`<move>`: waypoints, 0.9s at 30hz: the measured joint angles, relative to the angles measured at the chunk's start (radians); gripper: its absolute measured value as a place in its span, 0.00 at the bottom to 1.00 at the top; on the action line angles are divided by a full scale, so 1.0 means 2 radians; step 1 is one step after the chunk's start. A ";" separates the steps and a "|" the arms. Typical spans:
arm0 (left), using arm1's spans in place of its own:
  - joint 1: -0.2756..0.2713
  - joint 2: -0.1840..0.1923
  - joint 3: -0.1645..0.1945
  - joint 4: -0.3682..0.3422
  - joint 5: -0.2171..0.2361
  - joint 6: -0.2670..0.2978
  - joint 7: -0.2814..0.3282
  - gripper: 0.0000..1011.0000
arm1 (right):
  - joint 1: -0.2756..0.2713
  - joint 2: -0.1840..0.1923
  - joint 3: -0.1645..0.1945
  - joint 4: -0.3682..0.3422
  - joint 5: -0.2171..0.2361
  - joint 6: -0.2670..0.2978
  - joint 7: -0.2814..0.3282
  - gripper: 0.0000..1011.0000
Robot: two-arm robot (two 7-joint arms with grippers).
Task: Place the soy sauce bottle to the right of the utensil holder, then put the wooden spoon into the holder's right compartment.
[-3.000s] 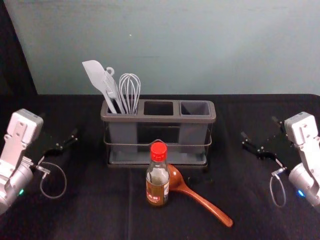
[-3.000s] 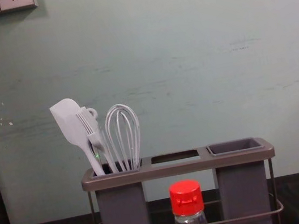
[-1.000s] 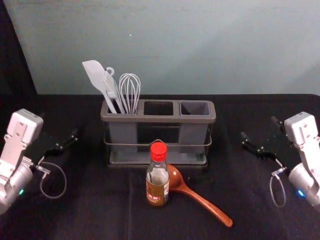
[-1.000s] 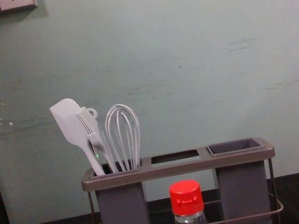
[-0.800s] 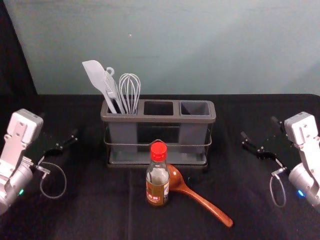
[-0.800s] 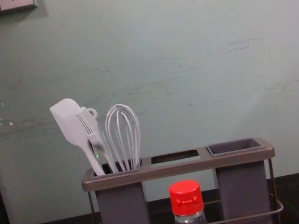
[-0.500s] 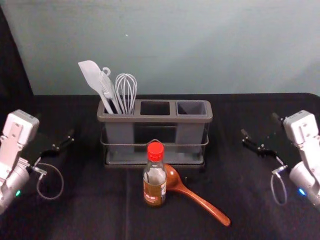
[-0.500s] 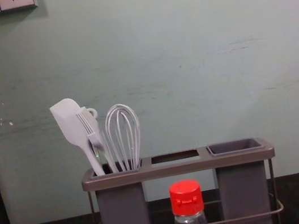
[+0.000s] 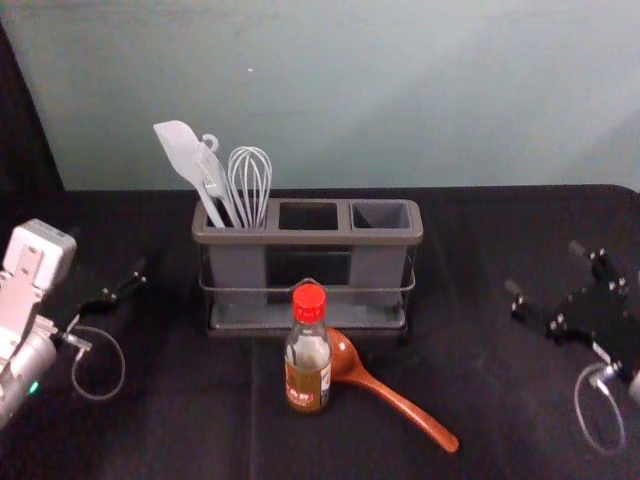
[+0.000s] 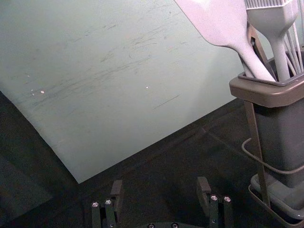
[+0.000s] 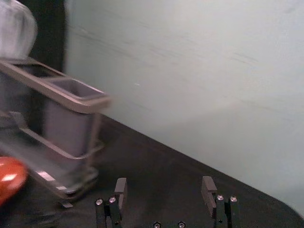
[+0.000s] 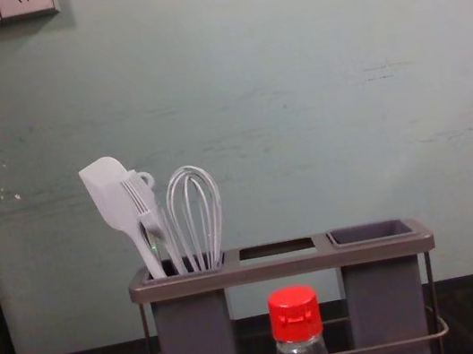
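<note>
The soy sauce bottle (image 9: 308, 350), red-capped, stands upright in front of the utensil holder (image 9: 308, 238); its cap (image 12: 295, 313) rises before the holder in the chest view. Just right of the bottle lies the wooden spoon (image 9: 398, 402), bowl beside the bottle and handle slanting toward the front right. The holder's right compartment (image 9: 381, 215) holds nothing. My right gripper (image 9: 546, 270) is at the far right, away from everything; in the right wrist view the right gripper (image 11: 165, 192) is open. My left gripper (image 9: 112, 278) is parked at the left, and the left gripper (image 10: 160, 192) is open too.
A white spatula (image 9: 180, 152), a brush and a whisk (image 9: 250, 178) stand in the holder's left compartment. Behind the black-covered table (image 9: 190, 430) is a pale wall (image 9: 400, 90). Bare cloth lies between the holder and my right gripper.
The right arm has swung outward to the right and a little forward of its earlier place, leaving the chest view. In the head view the whole scene has shifted slightly left. Bottle and spoon stay put.
</note>
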 joint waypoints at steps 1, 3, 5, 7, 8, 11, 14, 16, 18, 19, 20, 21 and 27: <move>0.000 0.000 0.000 0.000 0.000 0.000 0.000 1.00 | -0.005 0.004 0.002 -0.004 0.007 -0.004 0.009 0.99; 0.000 0.000 0.000 0.000 0.000 0.000 0.000 1.00 | -0.015 0.012 0.006 -0.010 0.017 -0.012 0.025 0.99; 0.000 0.000 0.000 0.000 0.000 0.000 0.000 1.00 | -0.027 0.022 0.010 -0.020 0.033 -0.024 0.051 0.99; 0.000 0.000 0.000 0.000 0.000 0.000 0.000 1.00 | -0.037 0.031 0.012 -0.029 0.045 -0.034 0.076 0.99; 0.000 0.000 0.000 0.000 0.000 0.000 0.000 1.00 | -0.039 0.034 0.012 -0.032 0.049 -0.038 0.085 0.99; 0.000 0.000 0.000 0.000 0.000 0.000 0.000 1.00 | -0.045 0.045 0.010 -0.044 0.063 -0.050 0.125 0.99; 0.000 0.000 0.000 0.000 0.000 0.000 0.000 1.00 | -0.042 0.050 0.001 -0.049 0.080 -0.060 0.171 0.99; 0.000 0.000 0.000 0.000 0.000 0.000 0.000 1.00 | -0.034 0.047 -0.008 -0.049 0.092 -0.064 0.202 0.99; 0.000 0.000 0.000 0.000 0.000 0.000 0.000 1.00 | -0.022 0.037 -0.018 -0.045 0.107 -0.063 0.228 0.99; 0.000 0.000 0.000 0.000 0.000 0.000 0.000 1.00 | -0.019 0.034 -0.021 -0.043 0.113 -0.062 0.236 0.99; 0.000 0.000 0.000 0.000 0.000 0.000 0.000 1.00 | -0.014 0.030 -0.024 -0.040 0.121 -0.059 0.245 0.99; 0.000 0.000 0.000 0.000 0.000 0.000 0.000 1.00 | -0.004 0.020 -0.030 -0.033 0.135 -0.052 0.261 0.99; 0.000 0.000 0.000 0.000 0.000 0.000 0.000 1.00 | 0.029 -0.007 -0.049 -0.018 0.151 -0.024 0.295 0.99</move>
